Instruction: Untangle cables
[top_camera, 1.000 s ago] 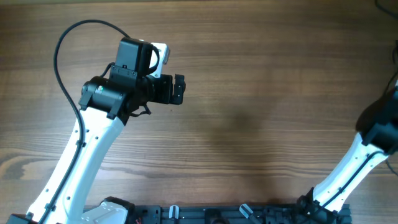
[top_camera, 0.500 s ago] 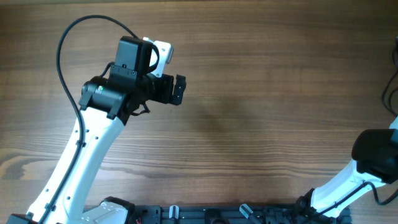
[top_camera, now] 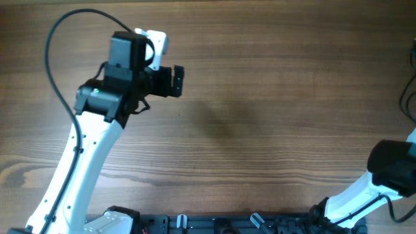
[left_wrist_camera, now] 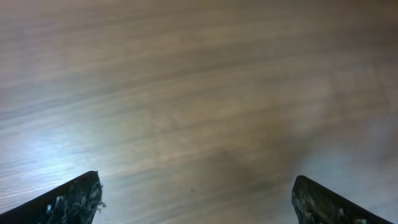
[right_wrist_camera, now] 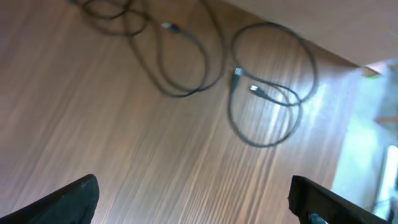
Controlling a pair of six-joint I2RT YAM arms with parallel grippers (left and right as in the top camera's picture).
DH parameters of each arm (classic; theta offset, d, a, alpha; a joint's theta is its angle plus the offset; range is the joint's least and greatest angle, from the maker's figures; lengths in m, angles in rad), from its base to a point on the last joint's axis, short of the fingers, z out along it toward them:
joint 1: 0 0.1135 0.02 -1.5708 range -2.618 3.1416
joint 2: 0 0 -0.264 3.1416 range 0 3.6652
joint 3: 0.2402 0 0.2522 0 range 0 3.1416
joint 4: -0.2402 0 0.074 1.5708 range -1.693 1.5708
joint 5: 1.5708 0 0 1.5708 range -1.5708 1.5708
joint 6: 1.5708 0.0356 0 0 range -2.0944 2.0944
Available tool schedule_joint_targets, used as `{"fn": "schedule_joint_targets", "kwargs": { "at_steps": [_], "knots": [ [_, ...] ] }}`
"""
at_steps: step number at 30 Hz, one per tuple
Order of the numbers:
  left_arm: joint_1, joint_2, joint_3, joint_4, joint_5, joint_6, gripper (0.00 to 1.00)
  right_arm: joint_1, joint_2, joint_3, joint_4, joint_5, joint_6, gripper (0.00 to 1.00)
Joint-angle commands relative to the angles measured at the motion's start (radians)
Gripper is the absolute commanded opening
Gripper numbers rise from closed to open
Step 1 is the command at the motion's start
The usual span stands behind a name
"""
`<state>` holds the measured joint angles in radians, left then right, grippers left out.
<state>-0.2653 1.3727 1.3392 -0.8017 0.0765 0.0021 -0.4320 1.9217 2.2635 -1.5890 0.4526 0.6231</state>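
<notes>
Both tools stand wide open and hold nothing. Under the left tool [left_wrist_camera: 195,183] there is only bare bench [top_camera: 273,130], so it is well apart from the work. The right tool [right_wrist_camera: 193,180] hangs above the bench, with the cables [right_wrist_camera: 237,74] lying flat on the wood ahead of it, near the bench edge. They form loose loops that cross one another, with small plug ends lying inside a loop.

The job looks barely begun: nothing is gripped and the loops are not yet separated.

The main risk is a pinch at a crossing. Closing there would likely take two strands at once, and pulling would tighten the tangle. The strands are thin and lie flat, so fingers that close too high may miss them. A plug could snag in a loop as it is drawn through. A careless drag toward the edge could also send a cable off the bench.
</notes>
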Motion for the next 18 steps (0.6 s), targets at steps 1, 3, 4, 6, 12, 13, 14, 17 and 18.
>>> {"fn": "schedule_joint_targets", "kwargs": {
  "at_steps": [1,3,4,6,12,13,14,17,18],
  "knots": [
    [0.079,-0.085,0.0,0.021,-0.02,-0.014,1.0,0.029,-0.084,0.0,0.027,-0.177,-0.157,1.0],
    [0.102,-0.107,0.0,0.017,-0.017,-0.013,1.0,0.052,-0.112,0.0,0.052,-0.259,-0.242,1.0],
    [0.109,-0.118,0.0,0.013,-0.017,-0.013,1.0,0.066,-0.124,0.0,0.061,-0.295,-0.282,1.0],
    [0.12,-0.14,0.0,0.013,-0.003,-0.008,1.0,0.103,-0.144,0.0,0.076,-0.352,-0.339,1.0],
    [0.127,-0.155,0.0,0.014,0.074,0.021,1.0,0.289,-0.184,0.0,0.095,-0.449,-0.479,1.0],
    [0.127,-0.155,0.0,0.014,0.082,0.021,1.0,0.311,-0.188,0.0,0.102,-0.459,-0.496,1.0],
    [0.127,-0.156,0.0,0.014,0.092,0.021,1.0,0.352,-0.193,0.0,0.114,-0.458,-0.503,1.0],
    [0.127,-0.155,0.0,0.036,0.098,0.021,1.0,0.486,-0.199,0.0,0.154,-0.461,-0.546,1.0],
    [0.127,-0.155,0.0,0.06,0.099,0.02,1.0,0.52,-0.198,0.0,0.169,-0.462,-0.546,1.0]
  ]
}}
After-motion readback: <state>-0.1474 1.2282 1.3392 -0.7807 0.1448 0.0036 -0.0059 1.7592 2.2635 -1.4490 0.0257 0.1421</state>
